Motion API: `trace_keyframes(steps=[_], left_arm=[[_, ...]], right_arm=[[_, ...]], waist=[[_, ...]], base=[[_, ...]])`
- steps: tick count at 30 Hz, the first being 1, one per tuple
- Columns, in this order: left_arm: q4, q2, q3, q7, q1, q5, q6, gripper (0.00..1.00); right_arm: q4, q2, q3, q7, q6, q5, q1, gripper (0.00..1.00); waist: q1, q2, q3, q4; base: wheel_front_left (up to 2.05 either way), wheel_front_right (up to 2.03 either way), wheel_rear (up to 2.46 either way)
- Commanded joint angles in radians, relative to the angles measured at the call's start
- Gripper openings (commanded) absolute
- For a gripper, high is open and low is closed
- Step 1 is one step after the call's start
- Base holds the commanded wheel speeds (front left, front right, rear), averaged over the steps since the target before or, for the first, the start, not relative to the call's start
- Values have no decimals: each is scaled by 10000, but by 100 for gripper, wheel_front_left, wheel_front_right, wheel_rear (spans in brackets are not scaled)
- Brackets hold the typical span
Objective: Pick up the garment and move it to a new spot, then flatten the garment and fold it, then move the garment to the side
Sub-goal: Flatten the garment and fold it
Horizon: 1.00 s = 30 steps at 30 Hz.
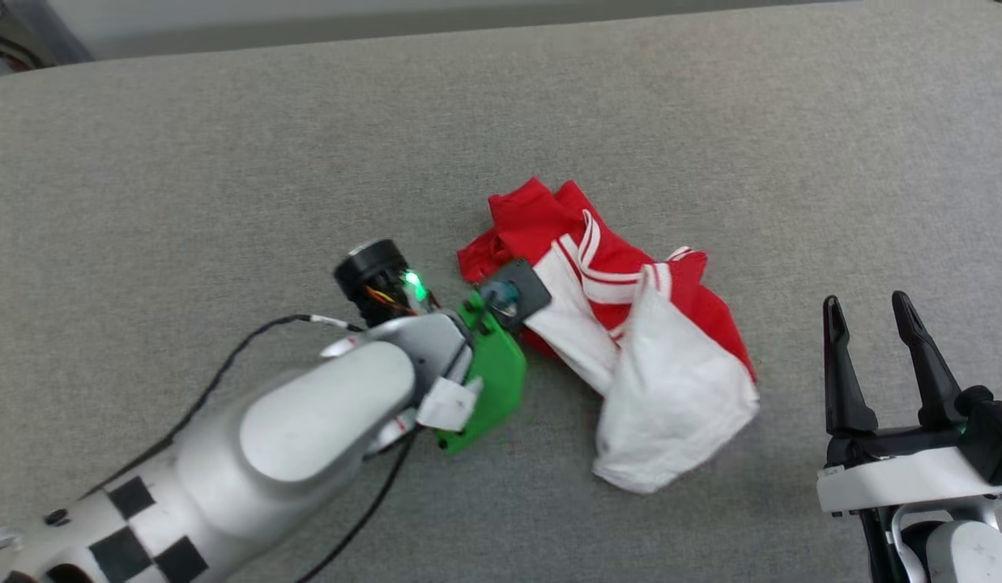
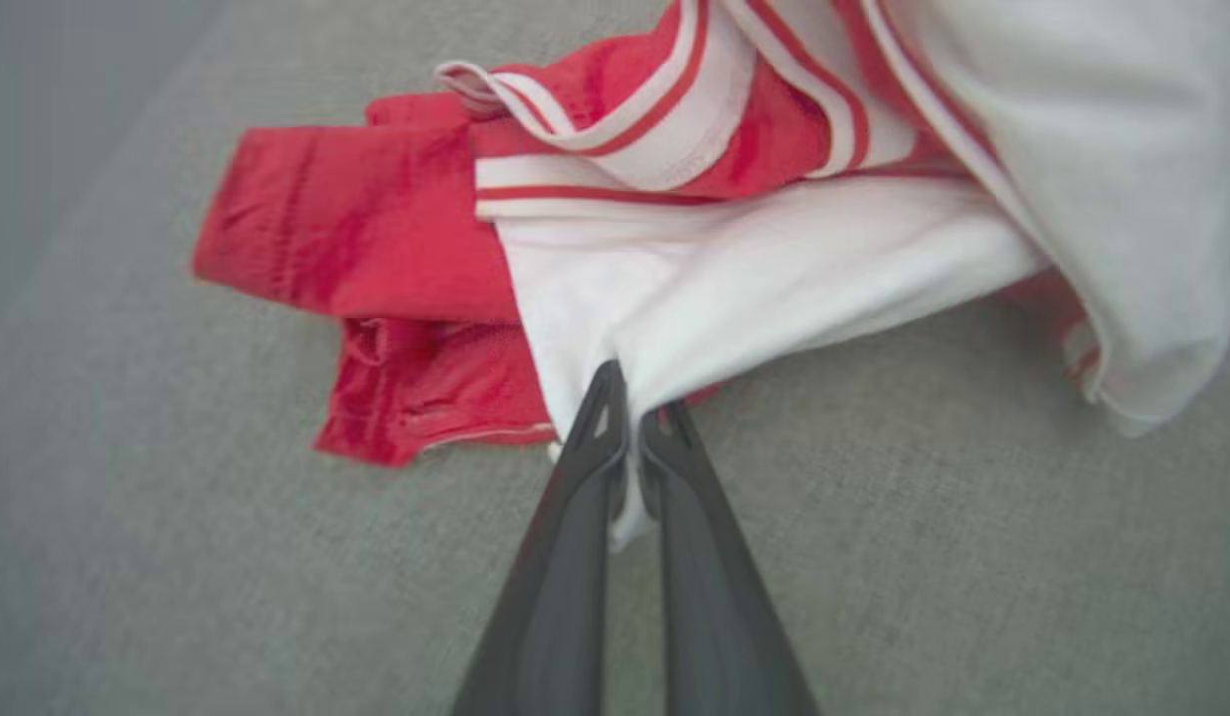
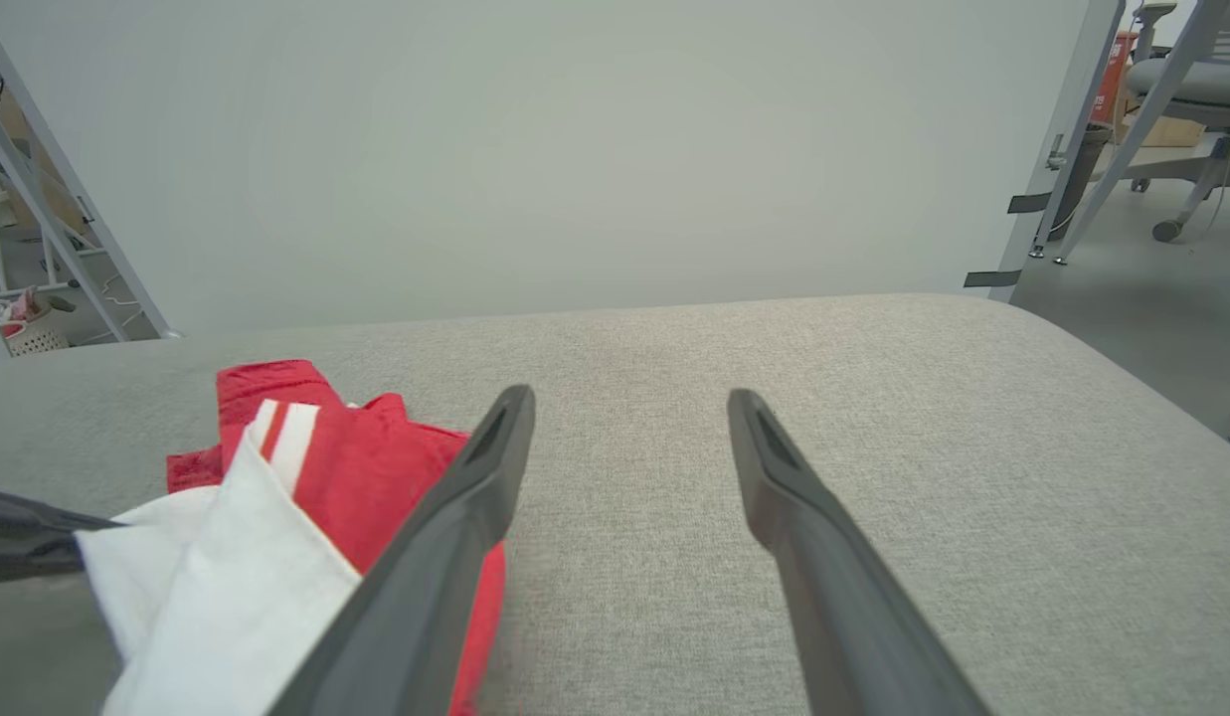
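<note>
Starting at the left: my left arm (image 1: 306,421) reaches in over the grey top (image 1: 225,146), with a black cable (image 1: 249,340) looping beside it. My left gripper (image 2: 636,410) is pinched tight on a white fold at the shirt's (image 1: 630,324) left edge (the wrist view shows a bit of white cloth squeezed right between the two fingers). The shirt sits roughly in the middle of the top, crumpled in a heap. The red parts are bunched toward the far side, the striped trim (image 1: 606,279) runs across the middle, and a big white flap spills toward me.

Over on the right, my right gripper (image 1: 867,304) is near the shirt but not touching it. Its fingers are spread wide with nothing between them, pointing away from me over bare grey fabric. Past the far edge there's a pale wall (image 3: 575,149), and off to the right an office chair (image 3: 1186,75).
</note>
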Motion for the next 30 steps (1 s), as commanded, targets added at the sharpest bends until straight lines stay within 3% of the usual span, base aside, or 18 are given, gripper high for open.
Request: trace_keyframes(steps=[1, 9, 13, 18, 25, 26, 27, 30], left_arm=[[2, 426, 267, -252, -35, -156, 216, 0], [-36, 2430, 1596, -1122, 1090, -1165, 1275, 0], [303, 3079, 1985, -1519, 1943, -1700, 1681, 0], [944, 3204, 2201, -1928, 3109, -2511, 1818, 0], [2237, 2540, 2391, -2751, 3765, -3105, 1616, 0], [2401, 2424, 2471, -3059, 3770, -3093, 1672, 80], [2499, 2330, 2536, -3330, 3773, -3074, 1712, 100], [2612, 2090, 2776, -4360, 3835, -2967, 1930, 100]], right_arm=[[-8, -15, -45, -48, -9, -43, 113, 100], [17, -13, -60, -48, -9, -70, 271, 100], [13, -50, -51, -48, -9, -56, 280, 100], [37, -94, -113, -48, -9, -45, 298, 100], [90, -123, -152, -48, -9, -64, 318, 100], [96, -130, -161, -48, -9, -70, 337, 100], [101, -138, -171, -48, -9, -74, 351, 100], [93, -148, -227, -48, -9, -89, 478, 100]], waist=[[0, -1, -506, 529], [0, -1, -767, 901], [0, -1, -753, 915], [0, -1, -637, 863], [0, -1, -648, 876], [0, -1, -701, 892], [0, -1, -769, 912], [0, -1, -1070, 1009]], base=[[0, 0, 0], [0, 0, 0], [0, 0, 0], [0, 0, 0], [0, 0, 0], [0, 0, 0], [0, 0, 0], [0, 0, 0]])
